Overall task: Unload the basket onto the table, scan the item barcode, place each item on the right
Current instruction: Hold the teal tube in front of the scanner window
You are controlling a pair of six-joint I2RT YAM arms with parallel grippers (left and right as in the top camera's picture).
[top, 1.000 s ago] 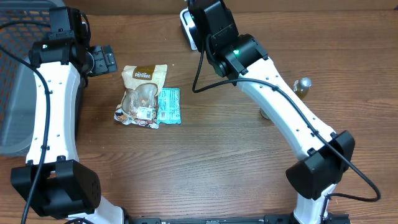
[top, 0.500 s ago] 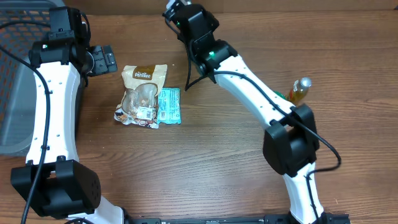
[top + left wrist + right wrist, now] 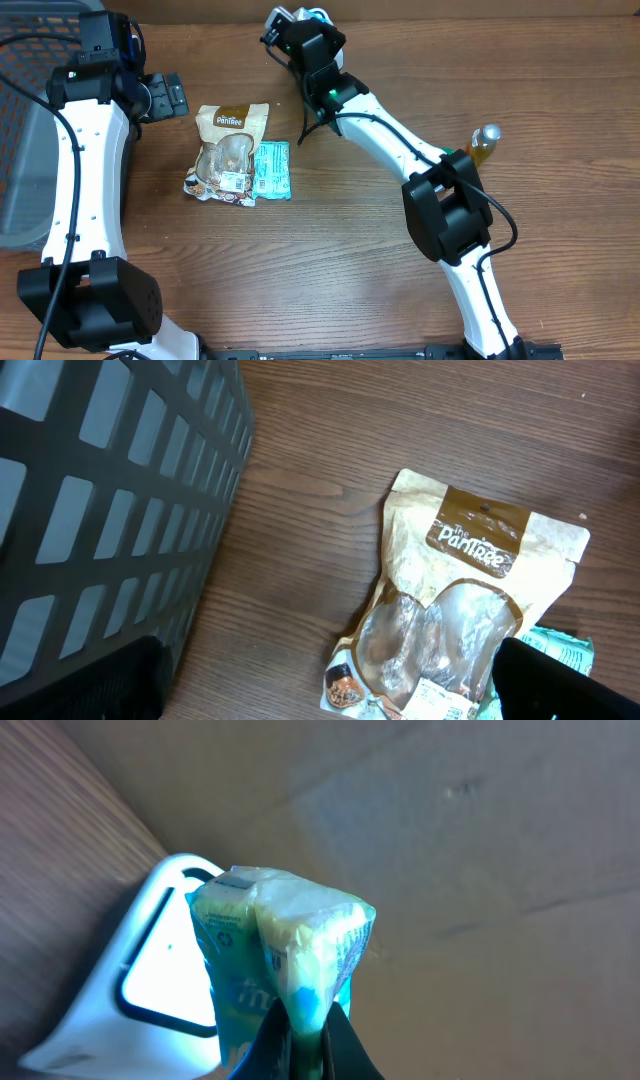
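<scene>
My right gripper [image 3: 303,1032] is shut on the lower edge of a teal and white snack packet [image 3: 272,935], held upright. Just left of and behind the packet is the white scanner [image 3: 120,1010], its window [image 3: 165,970] lit bright. From overhead, that gripper [image 3: 290,22] is at the table's back edge and the arm covers the scanner. My left gripper [image 3: 165,95] stands open and empty above the table, left of a tan Pantree pouch [image 3: 228,150]. Its dark fingers [image 3: 85,680] frame the pouch [image 3: 455,610].
A second teal packet [image 3: 271,170] lies against the pouch's right side. A dark mesh basket [image 3: 20,150] stands at the left edge, close to the left arm. A small bottle [image 3: 483,145] stands at the right. A cardboard wall [image 3: 480,840] backs the table.
The right arm has swung left and toward the back edge, carrying the packet up to the scanner. The left arm and the items on the table have not moved.
</scene>
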